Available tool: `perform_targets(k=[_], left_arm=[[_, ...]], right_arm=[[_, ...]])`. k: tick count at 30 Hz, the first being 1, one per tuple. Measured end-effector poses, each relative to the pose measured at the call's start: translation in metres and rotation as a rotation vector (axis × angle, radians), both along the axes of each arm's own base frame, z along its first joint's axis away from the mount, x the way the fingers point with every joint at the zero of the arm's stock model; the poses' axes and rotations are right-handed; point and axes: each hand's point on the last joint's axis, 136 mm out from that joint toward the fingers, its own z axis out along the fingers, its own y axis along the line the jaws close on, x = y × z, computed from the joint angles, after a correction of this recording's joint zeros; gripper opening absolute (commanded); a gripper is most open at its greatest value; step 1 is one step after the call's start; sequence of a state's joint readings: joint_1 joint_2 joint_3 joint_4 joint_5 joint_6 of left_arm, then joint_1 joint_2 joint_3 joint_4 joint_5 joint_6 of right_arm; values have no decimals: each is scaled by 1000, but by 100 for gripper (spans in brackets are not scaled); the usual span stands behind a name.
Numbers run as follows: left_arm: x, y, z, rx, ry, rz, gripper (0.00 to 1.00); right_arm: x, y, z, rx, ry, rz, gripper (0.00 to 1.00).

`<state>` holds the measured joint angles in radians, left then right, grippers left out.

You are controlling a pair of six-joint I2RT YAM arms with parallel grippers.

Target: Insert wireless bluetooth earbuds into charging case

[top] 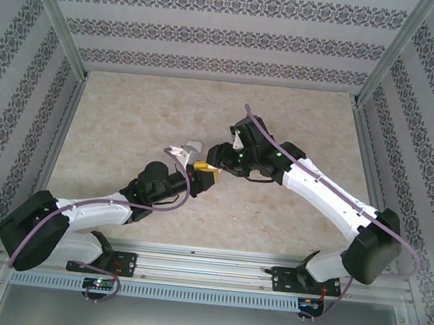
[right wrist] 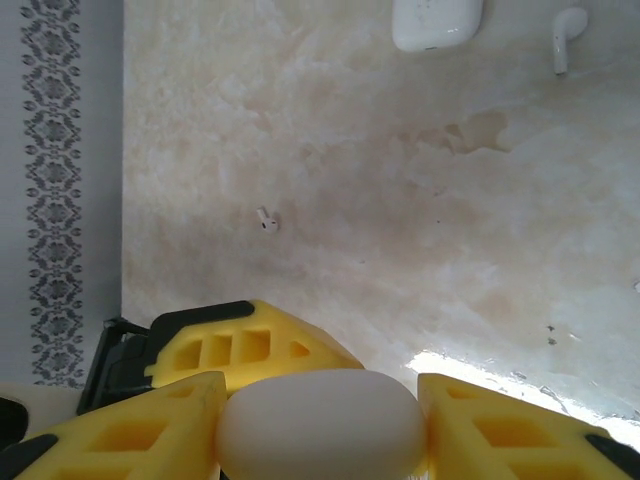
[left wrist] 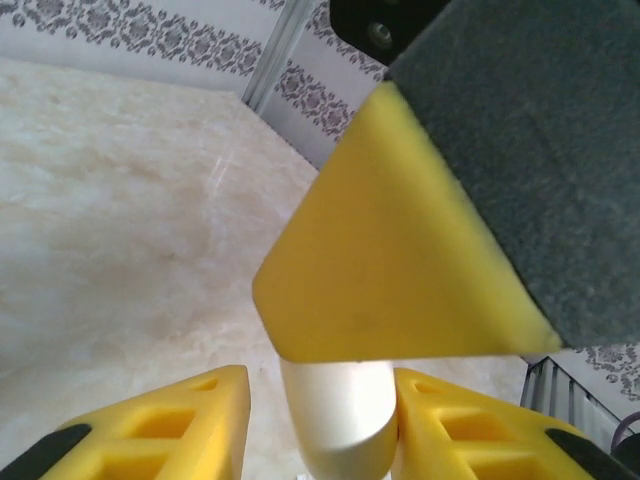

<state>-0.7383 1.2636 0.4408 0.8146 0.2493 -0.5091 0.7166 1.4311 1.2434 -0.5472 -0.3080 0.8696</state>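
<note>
Distance decides the coming move, since no earbud is yet at the held case. Right tool [right wrist: 320, 392] is closed on a charging case [right wrist: 320, 440], touching the rounded white body on both sides. The left tool [left wrist: 322, 395] is still open around a white piece [left wrist: 340, 435]; whether that is the same case I cannot tell. In the top view both tools meet tip to tip at mid-desk. One earbud [right wrist: 563, 35] lies on the desk [right wrist: 400, 200] far ahead of the right tool and to the right in its wrist view. It sits just beside a second case [right wrist: 436, 22] without touching it, its stem pointing back toward the tool. A smaller white bit [right wrist: 265, 218], likely another earbud, lies alone ahead and to the left, well apart from both. By my judgement one tool must let go to fetch an earbud. The right arm, which faces them, seems better placed, though I cannot tell which arm is truly nearer.
</note>
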Motion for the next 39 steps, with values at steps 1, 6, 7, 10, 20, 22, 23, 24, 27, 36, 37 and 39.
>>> perform_targets(k=[1,6,7,10,20,22,23,24,27,36,37,39], left_arm=[[0,-1,2,-13,-2,-2,26],[-3,-10,6,-58,6,-31,5],[-4,-11,6,-64,7,-39,3],[-6,-12,7,-76,-1,-45,0],[-5,-10,10,-92,-8,-41,0],[-4,-10,14,-101,-7,-44,0],[-4,-9,15,-104,-6,-45,0],[-4,-9,18,-109,-7,-47,0],[-3,-7,28,-129,-10,-50,0],[9,12,53,-126,11,-25,0],[9,13,54,-125,14,-31,0],[7,14,58,-126,15,-53,0]], right_arm=[[-1,0,2,10,-9,-3,49],[-5,-9,4,37,-34,-49,49],[-6,-11,5,40,-37,-53,49],[-7,-12,6,45,-42,-54,51],[-10,-8,13,82,-68,-28,60],[-9,-7,17,92,-86,-18,60],[-10,-7,19,98,-94,-12,61],[-10,-7,22,104,-103,-8,60],[-9,-7,33,143,-121,2,61],[-9,-8,72,270,-181,61,59],[-9,-10,78,281,-200,63,58],[-10,-17,92,304,-240,57,56]])
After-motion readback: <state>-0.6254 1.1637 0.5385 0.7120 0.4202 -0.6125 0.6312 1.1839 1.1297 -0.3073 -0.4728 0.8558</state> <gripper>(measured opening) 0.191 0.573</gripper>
